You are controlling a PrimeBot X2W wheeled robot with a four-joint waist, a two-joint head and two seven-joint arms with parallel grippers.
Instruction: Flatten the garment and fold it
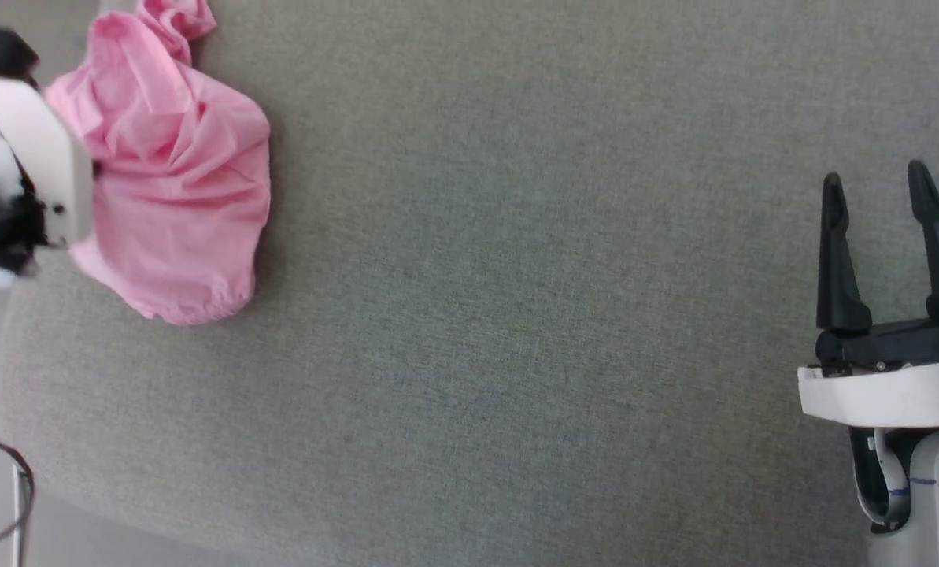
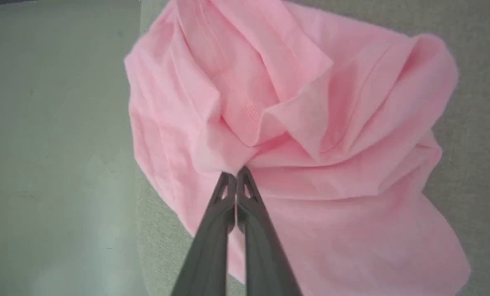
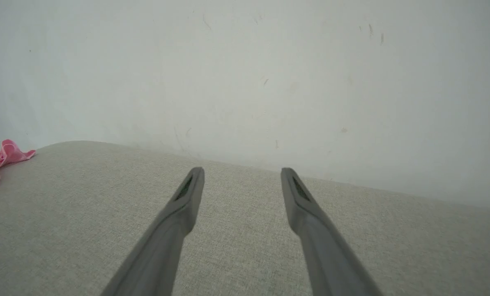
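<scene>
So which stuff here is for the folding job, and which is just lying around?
For the job: pink garment, crumpled; left hand, pinching it; right hand, open, away from it.
Just lying about: grey cushion underneath; pale wall.

- A grey-green woven upholstered surface (image 1: 516, 315) spread across the middle of the head view.
- A pale, scuffed wall (image 3: 245, 74) stood behind it, in the upper half of the right wrist view.
- A thin dark cable (image 1: 31, 492) looped at the head view's lower left edge.
</scene>
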